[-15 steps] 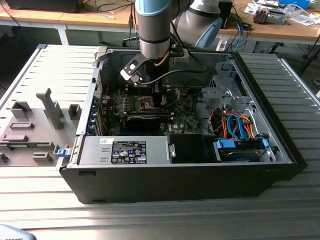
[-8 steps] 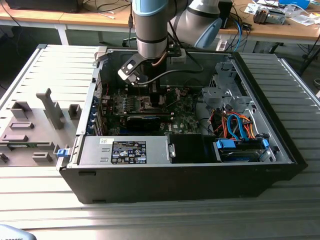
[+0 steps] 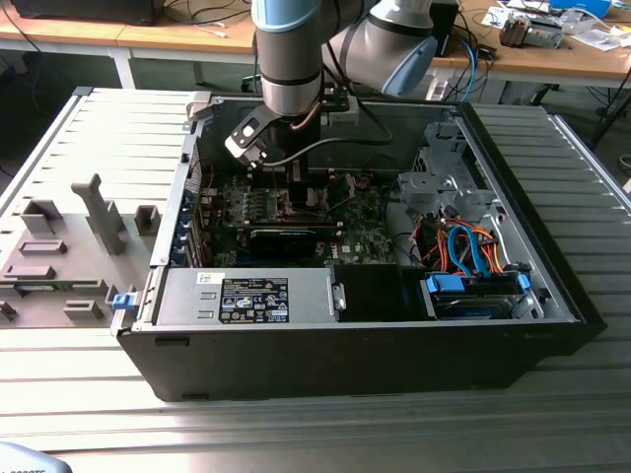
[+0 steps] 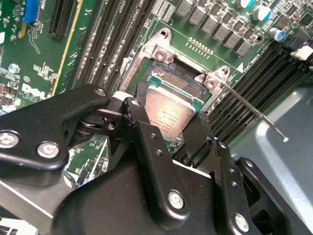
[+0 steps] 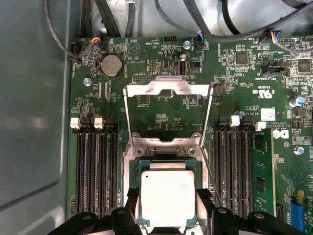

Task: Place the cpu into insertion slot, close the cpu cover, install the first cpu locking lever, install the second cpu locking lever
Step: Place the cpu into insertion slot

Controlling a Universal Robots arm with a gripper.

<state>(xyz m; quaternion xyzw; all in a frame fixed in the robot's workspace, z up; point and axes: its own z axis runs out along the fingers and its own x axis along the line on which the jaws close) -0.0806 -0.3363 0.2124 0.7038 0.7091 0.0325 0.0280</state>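
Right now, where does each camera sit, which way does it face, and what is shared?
Exterior view: off the arm, looking down into the open computer case; arm reaches in.
First wrist view: wrist-mounted, facing squarely onto the motherboard; gripper holds the cpu.
Second wrist view: wrist-mounted, slanting across the motherboard; gripper linkage in front.
Shared: both wrist views show cpu and gripper.
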